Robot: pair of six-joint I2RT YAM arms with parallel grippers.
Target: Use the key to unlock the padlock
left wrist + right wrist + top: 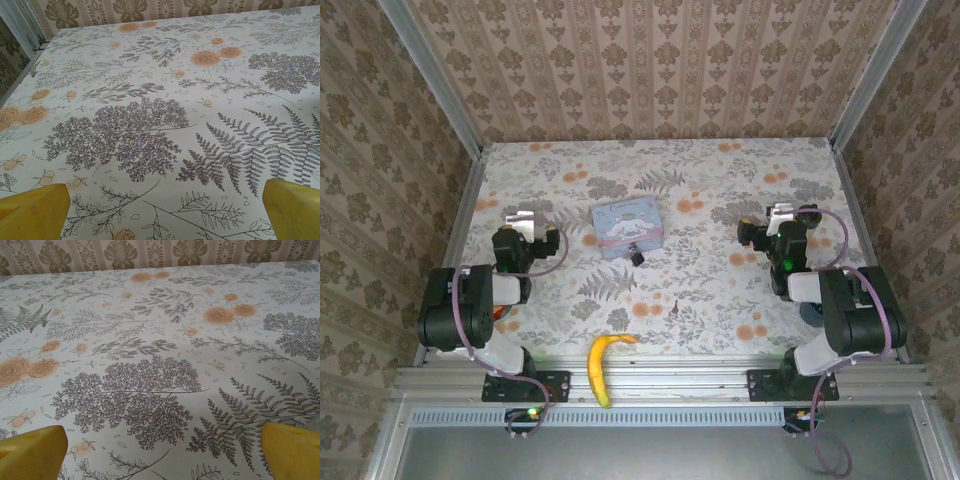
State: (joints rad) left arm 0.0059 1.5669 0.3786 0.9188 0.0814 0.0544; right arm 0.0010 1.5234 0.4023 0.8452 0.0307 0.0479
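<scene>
The padlock (636,257) is a tiny dark lump on the floral table, on the clasp at the middle of the near edge of a pale blue tin (628,228). Nearer the front lies the key (675,308), a thin dark sliver. My left gripper (520,220) hovers at the left, well apart from both. My right gripper (780,216) hovers at the right, also apart from them. In the left wrist view my left gripper (162,210) has its yellow fingertips (32,215) spread wide over bare cloth. The right gripper (161,450) likewise stands open, its fingertips (290,447) far apart with nothing between.
A yellow banana (603,366) lies at the table's front edge (660,362) between the arm bases. Patterned walls (650,70) close in the back and both sides. A dark object (810,312) is partly hidden under the right arm.
</scene>
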